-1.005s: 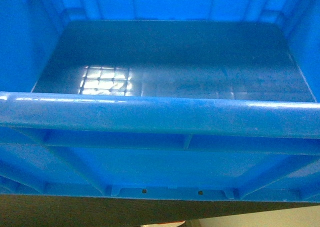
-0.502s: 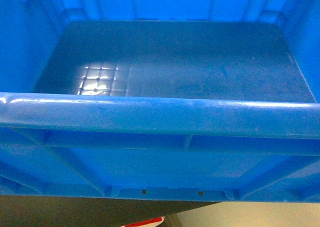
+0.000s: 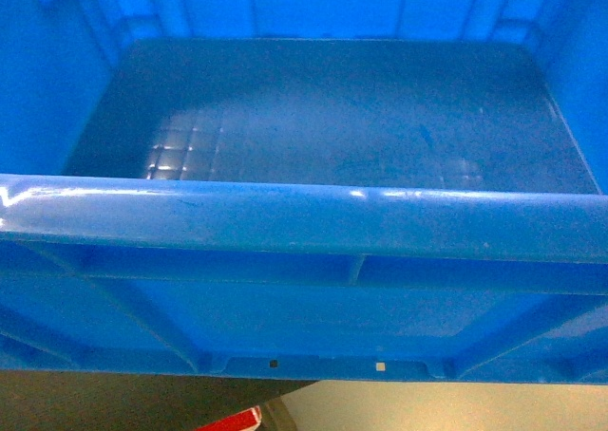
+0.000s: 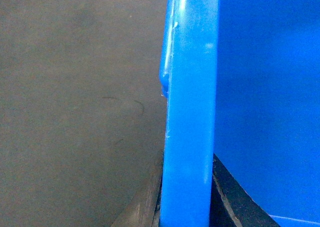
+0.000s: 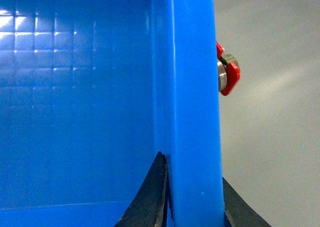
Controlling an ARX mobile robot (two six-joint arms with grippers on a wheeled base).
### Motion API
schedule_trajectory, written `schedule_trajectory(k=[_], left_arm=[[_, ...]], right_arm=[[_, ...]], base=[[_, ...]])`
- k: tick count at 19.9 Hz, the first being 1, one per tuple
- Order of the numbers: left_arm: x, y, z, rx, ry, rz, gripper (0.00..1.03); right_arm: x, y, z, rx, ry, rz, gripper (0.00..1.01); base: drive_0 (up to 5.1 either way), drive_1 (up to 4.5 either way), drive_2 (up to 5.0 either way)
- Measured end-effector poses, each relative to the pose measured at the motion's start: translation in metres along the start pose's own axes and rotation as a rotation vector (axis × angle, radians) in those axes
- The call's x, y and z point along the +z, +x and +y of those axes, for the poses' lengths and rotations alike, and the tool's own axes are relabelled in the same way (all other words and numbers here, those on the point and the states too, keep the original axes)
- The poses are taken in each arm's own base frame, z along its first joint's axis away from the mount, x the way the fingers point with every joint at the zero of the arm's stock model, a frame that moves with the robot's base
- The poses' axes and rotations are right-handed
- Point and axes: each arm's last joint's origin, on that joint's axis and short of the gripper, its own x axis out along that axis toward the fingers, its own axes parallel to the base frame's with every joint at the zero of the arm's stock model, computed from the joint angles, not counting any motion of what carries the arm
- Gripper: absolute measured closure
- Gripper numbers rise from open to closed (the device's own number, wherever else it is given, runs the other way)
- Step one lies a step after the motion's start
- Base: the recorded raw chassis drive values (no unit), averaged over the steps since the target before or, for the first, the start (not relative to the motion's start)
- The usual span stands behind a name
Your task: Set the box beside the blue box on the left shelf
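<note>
Two sets of dark fingers clamp the thick rim of the box (image 3: 304,222), one on each side wall. In the head view the bright blue plastic crate fills nearly the whole picture, held up close to the camera: a rounded, glossy near rim runs straight across, the smooth flat floor lies beyond it with a faint square grid reflected on its left part, and below the rim the outer wall shows raised ribs and diagonal braces. Under the crate a dark floor (image 3: 104,402) meets a pale surface, with a small red object (image 3: 233,420) at the bottom edge. In the left wrist view the left gripper (image 4: 185,197) has a dark finger on either side of the upright blue rim, grasping it, with dull grey-brown floor to the left. In the right wrist view the right gripper (image 5: 192,197) likewise pinches the rim between two black, tapered fingers (image 5: 150,197); the inner wall reflects a grid of squares, and a red-and-metal part (image 5: 227,74) sticks out beside the outer wall against pale grey floor.
</note>
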Motion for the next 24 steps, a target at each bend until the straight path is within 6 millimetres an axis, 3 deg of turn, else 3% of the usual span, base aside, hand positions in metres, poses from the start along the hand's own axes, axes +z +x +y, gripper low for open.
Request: schedule_trajectory(k=[24], left_arm=[[-0.0002, 0.0000, 0.0001, 0.001, 0.001, 0.001, 0.90]], right_arm=[[-0.0001, 0.0001, 0.0000, 0.000, 0.000, 0.001, 0.90]], base=[[-1.6, -1.58, -1.6]])
